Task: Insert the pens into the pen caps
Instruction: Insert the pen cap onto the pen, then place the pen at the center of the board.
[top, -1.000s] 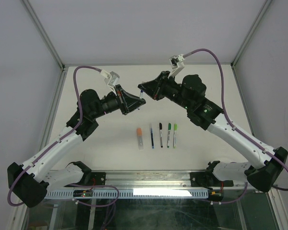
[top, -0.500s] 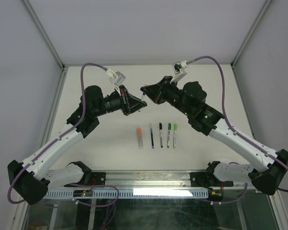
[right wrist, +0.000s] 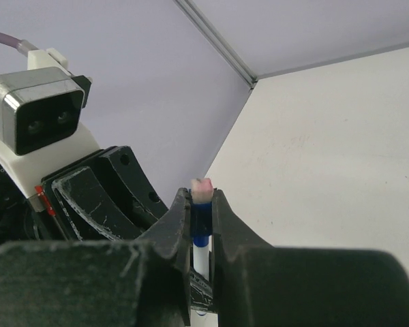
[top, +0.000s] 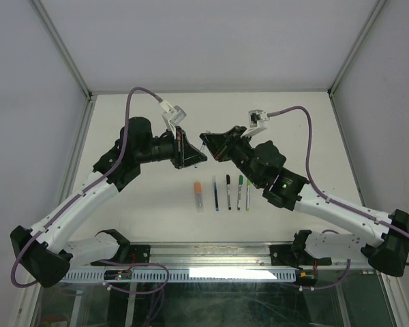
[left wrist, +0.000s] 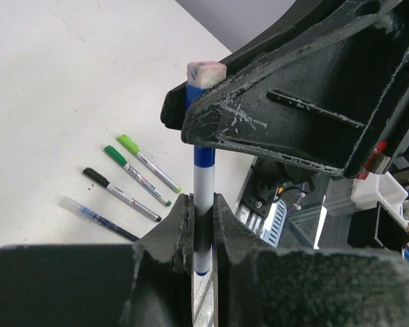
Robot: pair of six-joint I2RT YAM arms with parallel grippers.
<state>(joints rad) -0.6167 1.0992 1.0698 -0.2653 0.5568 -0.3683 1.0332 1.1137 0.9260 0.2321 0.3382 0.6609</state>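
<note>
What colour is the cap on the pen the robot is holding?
The cap on the white pen is blue; left wrist view shows it best.

jaws: matt black plastic — scuffed | pen [left wrist: 204, 184]: glossy plastic | table [left wrist: 54, 102] — matt white

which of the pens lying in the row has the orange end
The leftmost pen of the row in the top view: thick, clear, orange at its far end. The other four to its right are slimmer and show no orange.
</note>
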